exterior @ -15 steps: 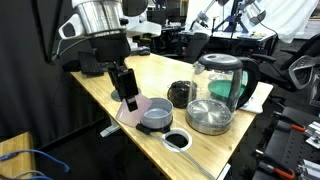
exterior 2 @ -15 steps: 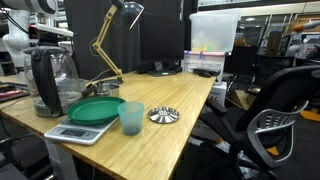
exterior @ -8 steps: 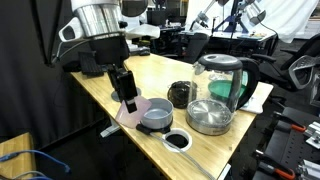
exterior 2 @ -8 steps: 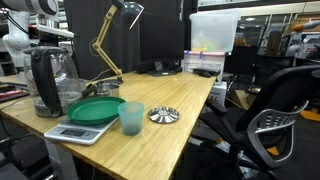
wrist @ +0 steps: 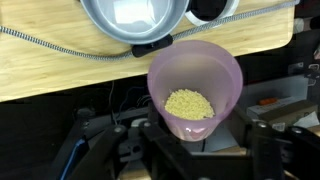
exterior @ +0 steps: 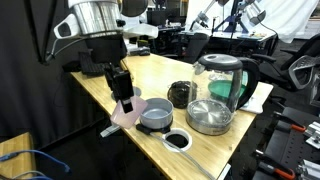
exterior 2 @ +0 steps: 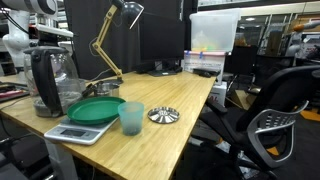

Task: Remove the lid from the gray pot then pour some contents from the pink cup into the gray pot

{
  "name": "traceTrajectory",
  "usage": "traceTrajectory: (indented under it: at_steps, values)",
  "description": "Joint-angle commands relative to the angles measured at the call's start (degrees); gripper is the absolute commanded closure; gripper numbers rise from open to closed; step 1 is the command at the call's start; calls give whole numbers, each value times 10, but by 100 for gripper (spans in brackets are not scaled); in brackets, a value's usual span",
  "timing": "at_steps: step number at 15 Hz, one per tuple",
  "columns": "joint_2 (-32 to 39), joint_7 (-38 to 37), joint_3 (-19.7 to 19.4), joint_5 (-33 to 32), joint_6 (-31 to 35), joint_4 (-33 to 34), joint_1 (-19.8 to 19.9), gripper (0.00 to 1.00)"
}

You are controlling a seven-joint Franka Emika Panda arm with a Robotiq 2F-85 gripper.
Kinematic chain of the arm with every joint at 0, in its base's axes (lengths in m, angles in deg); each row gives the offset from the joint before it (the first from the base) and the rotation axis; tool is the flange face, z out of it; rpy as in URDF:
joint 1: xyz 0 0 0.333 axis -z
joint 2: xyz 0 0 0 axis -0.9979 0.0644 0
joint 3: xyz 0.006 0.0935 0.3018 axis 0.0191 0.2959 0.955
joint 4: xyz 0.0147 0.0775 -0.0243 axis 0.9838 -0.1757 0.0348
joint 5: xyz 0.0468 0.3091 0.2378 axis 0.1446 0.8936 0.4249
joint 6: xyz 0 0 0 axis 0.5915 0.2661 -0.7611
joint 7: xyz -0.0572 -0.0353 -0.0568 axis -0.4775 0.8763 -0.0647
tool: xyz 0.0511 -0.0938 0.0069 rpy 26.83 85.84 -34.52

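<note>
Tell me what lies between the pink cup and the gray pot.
In the wrist view a braided cable crosses between the pink cup and the gray pot, over bare tabletop.

Office — desk lamp (exterior 2: 108, 38), swivel chair (exterior 2: 266, 124)

Wrist view close above pink cup (wrist: 196, 68); exterior views oblique, overlap unclear.

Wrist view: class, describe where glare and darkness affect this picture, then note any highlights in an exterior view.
In the wrist view, the gray pot is washed out inside by bright glare, the grains in the pink cup read sharply, and the lower part of the frame is dark and murky; in an exterior view, the glass kettle catches bright highlights.
</note>
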Motion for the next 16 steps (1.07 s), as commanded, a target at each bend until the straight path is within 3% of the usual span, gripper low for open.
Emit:
traceTrajectory:
  at_steps: [1, 9, 15, 16]
  values:
    - [-35, 35, 19, 23, 48, -40, 22, 57]
    - [-142, 113, 31, 110, 134, -162, 57, 57]
    - [-221, 138, 9, 180, 211, -267, 76, 57]
    - [-190, 124, 6, 155, 171, -227, 65, 57]
